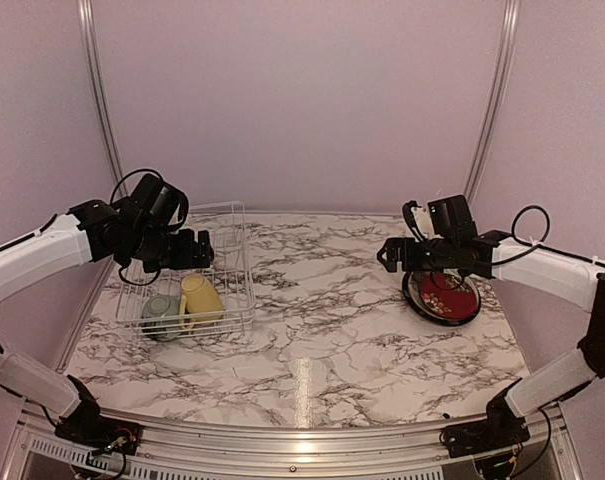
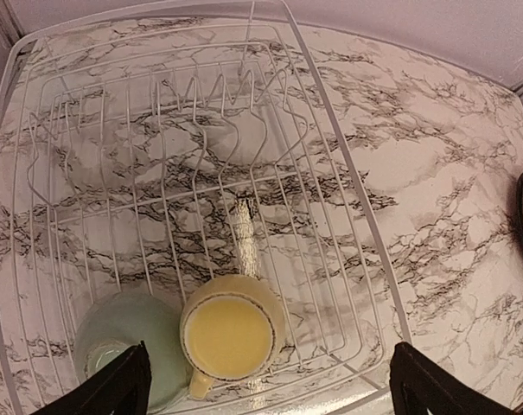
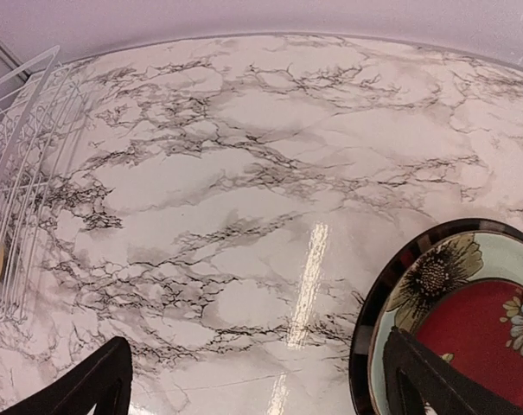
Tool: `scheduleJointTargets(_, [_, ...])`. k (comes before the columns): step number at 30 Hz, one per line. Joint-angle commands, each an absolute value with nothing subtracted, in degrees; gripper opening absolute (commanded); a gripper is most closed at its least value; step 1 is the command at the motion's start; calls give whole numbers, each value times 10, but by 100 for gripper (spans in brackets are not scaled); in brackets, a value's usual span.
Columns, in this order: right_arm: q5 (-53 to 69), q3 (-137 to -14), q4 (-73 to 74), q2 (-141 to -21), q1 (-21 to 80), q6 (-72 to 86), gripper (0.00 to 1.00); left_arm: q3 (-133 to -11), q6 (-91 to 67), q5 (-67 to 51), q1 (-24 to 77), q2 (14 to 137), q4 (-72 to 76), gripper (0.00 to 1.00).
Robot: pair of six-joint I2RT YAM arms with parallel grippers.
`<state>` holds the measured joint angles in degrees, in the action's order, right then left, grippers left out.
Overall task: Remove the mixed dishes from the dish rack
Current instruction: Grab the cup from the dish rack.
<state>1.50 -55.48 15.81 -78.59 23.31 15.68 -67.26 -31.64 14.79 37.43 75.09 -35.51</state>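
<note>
Showing the unloading partly done, the overhead view places the white wire dish rack [image 1: 244,270] at about 9 o'clock on the marble table [image 1: 322,330] and a stack of dark-rimmed plates [image 1: 444,297] at about 3 o'clock, well apart from the rack and flat on the tabletop. The topmost plate has a red patterned centre; the right wrist view separates at least two rims beneath it, but the exact count cannot be told. The plate slots of the rack stand empty. Two dishes are left, both at the rack's 6 o'clock end: the pale yellow mug [image 2: 229,335] and, touching it at its 9 o'clock side, the small pale-green bowl [image 2: 127,337]. The left gripper [image 2: 265,380] hovers above these two with its fingers spread wide and nothing between them. The right gripper [image 3: 257,380] hangs just at the 9 o'clock edge of the stack, likewise spread and empty. By this judgement, plates done; mug and bowl remain.
</note>
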Motion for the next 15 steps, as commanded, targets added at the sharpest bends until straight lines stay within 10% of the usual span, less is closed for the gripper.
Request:
scheduleJointTargets(1, [36, -579, 154, -808, 272, 138, 98, -698, -292, 81, 368, 816, -407, 99])
scheduleJointTargets(15, [66, -515, 77, -757, 279, 168, 98, -713, -199, -12, 300, 866, -434, 99])
